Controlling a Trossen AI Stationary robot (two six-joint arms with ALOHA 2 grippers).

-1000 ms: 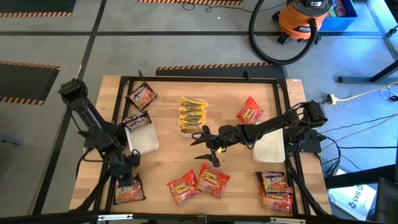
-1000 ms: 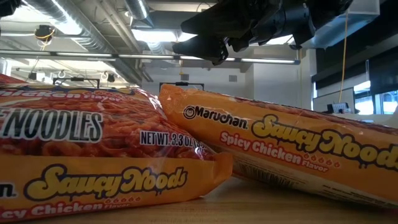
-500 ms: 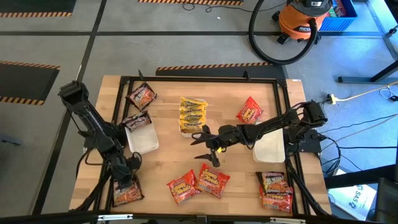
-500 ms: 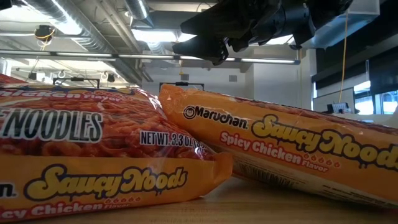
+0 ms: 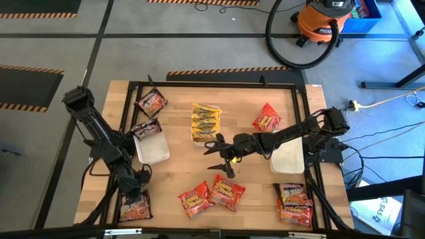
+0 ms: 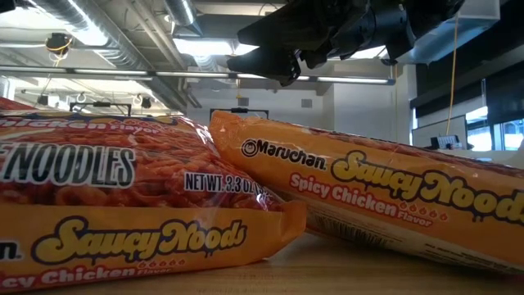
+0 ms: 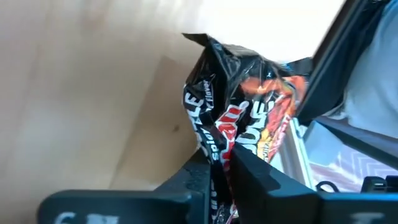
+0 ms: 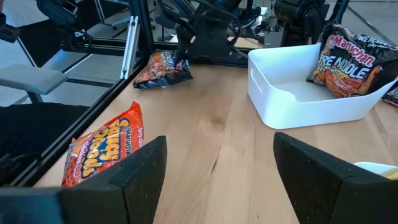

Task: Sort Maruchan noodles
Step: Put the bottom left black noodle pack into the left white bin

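Note:
My left gripper [image 5: 135, 188] is near the table's near left corner, shut on a dark brown-black noodle packet with a reddish print [image 5: 135, 208]. This packet also shows in the left wrist view [image 7: 245, 118] and the right wrist view [image 8: 163, 68]. My right gripper [image 5: 221, 158] hovers open and empty over the middle of the table, above and beyond two red-orange packets [image 5: 212, 195]. Those two packets lie flat and fill the low view [image 6: 246, 205]. Yellow packets [image 5: 206, 121] lie in a tray at the far middle. My left gripper pinches an end edge of the dark packet [image 7: 214, 155] between its two fingers. The fingers come from above, slanting toward the near edge. The packet reaches away beyond the fingertips, crumpled at the hold, and its other end lies on the table [image 8: 149, 78].
A white tray [image 5: 154, 151] stands left of centre with a dark packet [image 5: 145, 127] leaning on its far rim. Another dark packet [image 5: 151, 102] and a red packet [image 5: 266, 119] lie farther back. A second white tray [image 5: 289, 159] and stacked packets [image 5: 293, 203] are at the right. A black frame [image 5: 126, 119] edges the table.
My left gripper has gone a little toward the table's near edge and has closed on the dark packet by the near left corner. My right gripper has kept still and open.

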